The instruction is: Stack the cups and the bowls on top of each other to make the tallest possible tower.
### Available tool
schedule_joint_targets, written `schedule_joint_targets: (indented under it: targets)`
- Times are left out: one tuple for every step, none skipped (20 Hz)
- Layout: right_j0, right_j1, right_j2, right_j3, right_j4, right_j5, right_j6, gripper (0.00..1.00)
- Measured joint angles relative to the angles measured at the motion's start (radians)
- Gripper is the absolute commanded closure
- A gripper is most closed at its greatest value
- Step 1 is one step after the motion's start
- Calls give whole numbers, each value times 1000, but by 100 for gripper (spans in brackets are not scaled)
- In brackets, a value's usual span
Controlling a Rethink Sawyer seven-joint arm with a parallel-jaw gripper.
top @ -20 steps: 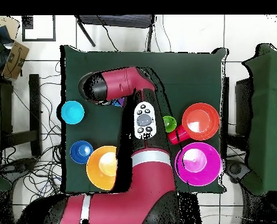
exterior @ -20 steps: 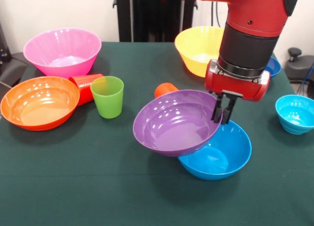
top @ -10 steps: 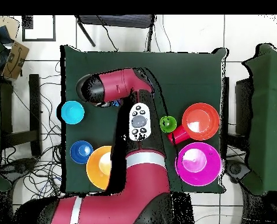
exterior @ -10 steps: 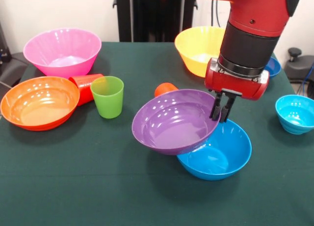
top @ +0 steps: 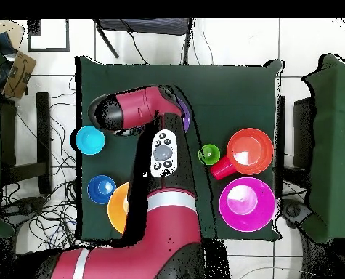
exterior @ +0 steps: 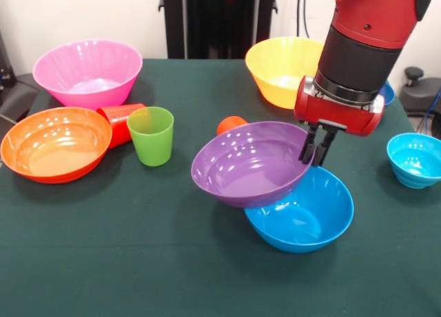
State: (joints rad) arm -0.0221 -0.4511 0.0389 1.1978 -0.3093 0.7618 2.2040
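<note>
tilted bowl [exterior: 251, 167] over another bowl [exterior: 306, 217], cup [exterior: 230, 125] behind

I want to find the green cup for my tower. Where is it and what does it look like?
In the front view, find the big orange bowl at the table's left edge. Right of it a red cup lies on its side, and the green cup stands beside that. It is the only lime green thing, upright with its mouth up.

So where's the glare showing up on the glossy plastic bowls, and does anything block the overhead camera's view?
Front view: bright highlights streak the inside of the glossy purple plastic bowl and the large orange bowl. Overhead view: the red robot arm covers most of the table's middle.
</note>
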Motion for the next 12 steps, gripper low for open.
schedule_joint_targets:
  targets:
    - [0,0,0,-1,2,0,0,100]
    - [0,0,0,-1,3,0,0,100]
    - [0,0,-1,-1,4,0,0,100]
    - [0,0,-1,-1,5,0,0,100]
    - [0,0,-2,-1,7,0,0,100]
    - [0,0,-2,-1,7,0,0,100]
    - [0,0,-2,-2,7,0,0,100]
    - [0,1,-2,-2,7,0,0,100]
    - [1,1,-3,-3,7,0,0,100]
    - [1,1,-3,-3,7,0,0,100]
    - [1,2,-3,-6,7,0,0,100]
    - [2,3,-4,-8,7,0,0,100]
